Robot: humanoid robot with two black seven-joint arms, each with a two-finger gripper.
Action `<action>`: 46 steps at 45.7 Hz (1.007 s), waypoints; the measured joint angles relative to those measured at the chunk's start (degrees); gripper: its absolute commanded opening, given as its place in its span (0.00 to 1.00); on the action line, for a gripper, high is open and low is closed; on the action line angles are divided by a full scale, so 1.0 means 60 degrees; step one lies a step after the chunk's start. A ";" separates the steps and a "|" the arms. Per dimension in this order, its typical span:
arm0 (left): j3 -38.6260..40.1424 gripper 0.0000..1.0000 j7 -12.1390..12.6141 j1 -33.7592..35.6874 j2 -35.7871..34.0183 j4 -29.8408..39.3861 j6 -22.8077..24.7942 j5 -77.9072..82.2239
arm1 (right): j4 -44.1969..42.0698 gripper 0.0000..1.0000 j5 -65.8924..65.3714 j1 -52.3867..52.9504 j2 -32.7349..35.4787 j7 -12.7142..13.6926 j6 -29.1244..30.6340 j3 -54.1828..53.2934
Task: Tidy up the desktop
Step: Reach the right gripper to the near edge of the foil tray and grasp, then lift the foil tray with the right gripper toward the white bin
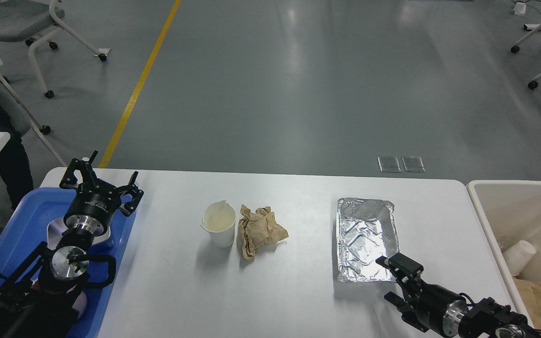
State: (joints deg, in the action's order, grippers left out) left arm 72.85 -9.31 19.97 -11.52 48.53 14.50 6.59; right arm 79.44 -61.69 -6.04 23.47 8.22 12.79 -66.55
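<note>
Our right gripper [392, 279], fingers spread and empty, nears the foil tray [367, 239]: light, crushable; pinch its near rim on the desk [298, 197].

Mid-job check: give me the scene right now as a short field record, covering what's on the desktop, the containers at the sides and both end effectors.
desktop: white, holds three loose items
paper cup: upright, left of centre
crumpled brown paper: right beside the cup
foil tray: right of centre, looks empty
blue tray: at the desktop's left end
beige bin: at the right end, with a white cup and brown paper inside
left end effector: open, above the blue tray's far right corner, holding nothing
right end effector: open, at the foil tray's near right corner, not closed on it
</note>
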 measured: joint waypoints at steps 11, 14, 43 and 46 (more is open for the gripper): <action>-0.0013 0.96 0.0000 -0.0017 0.0000 0.0000 0.0000 0.0000 | -0.0516 1.00 0.0013 0.0376 -0.0409 0.0139 -0.0109 0.0091; -0.0014 0.96 0.0000 -0.0017 0.0000 0.0000 0.0000 0.0000 | -0.0598 1.00 0.0014 0.0447 -0.0478 0.0212 -0.0137 0.0187; -0.0014 0.96 0.0000 -0.0068 -0.0013 0.0000 0.0000 0.0000 | -0.1727 0.26 0.0013 0.1229 -0.1070 0.0243 -0.0942 0.0878; -0.0014 0.96 0.0000 -0.0072 -0.0013 -0.0001 0.0000 0.0000 | -0.1793 0.06 0.0017 0.1233 -0.1075 0.0187 -0.0944 0.0881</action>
State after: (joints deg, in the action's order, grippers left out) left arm 72.77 -9.32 19.54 -11.59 48.53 14.50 6.59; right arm 68.68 -61.58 1.35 17.02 9.34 7.12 -61.27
